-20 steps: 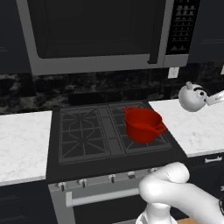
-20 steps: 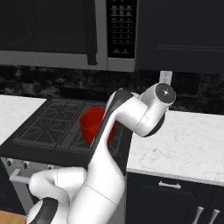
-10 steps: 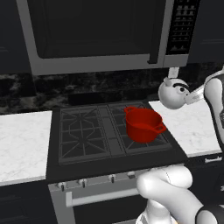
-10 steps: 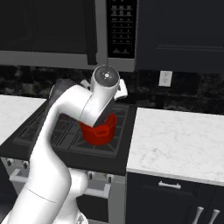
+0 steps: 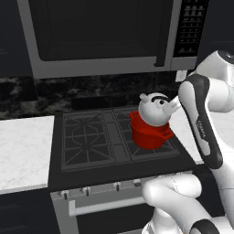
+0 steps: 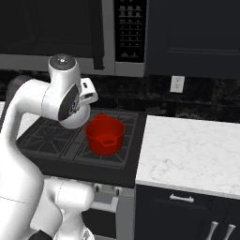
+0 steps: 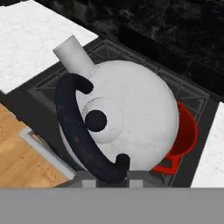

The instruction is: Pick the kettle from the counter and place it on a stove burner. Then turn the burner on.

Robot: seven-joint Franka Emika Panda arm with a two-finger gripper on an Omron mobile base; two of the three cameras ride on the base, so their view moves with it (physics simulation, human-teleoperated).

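The kettle (image 5: 155,109) hangs in the air over the cooktop (image 5: 114,139), off the counter (image 6: 187,152), just above and partly in front of the red pot (image 5: 150,132) on the right front burner (image 5: 151,137). In the left base view its lid knob and dark arched handle face the camera, so its top-to-bottom axis lies roughly level instead of upright. Its short spout (image 7: 74,56) points toward the left rear of the cooktop in the hand view, where the left counter slab shows beyond it.

In the hand view the handle (image 7: 81,131) arcs from beside the spout down to the bottom of the picture, with the lid knob (image 7: 95,120) inside the arc. The gripper (image 7: 107,175) meets the handle at its lower end; the fingertips are hidden behind the handle and kettle body, so I cannot tell how the fingers stand.

The arm (image 5: 205,119) rises on the right in the left base view, folds at a high elbow and reaches leftward, its wrist touching the kettle's right side. In the right base view the forearm (image 6: 61,101) crosses in front of the cooktop, covering the kettle, with the pot (image 6: 105,135) just right of it. The microwave (image 5: 105,36) hangs above.
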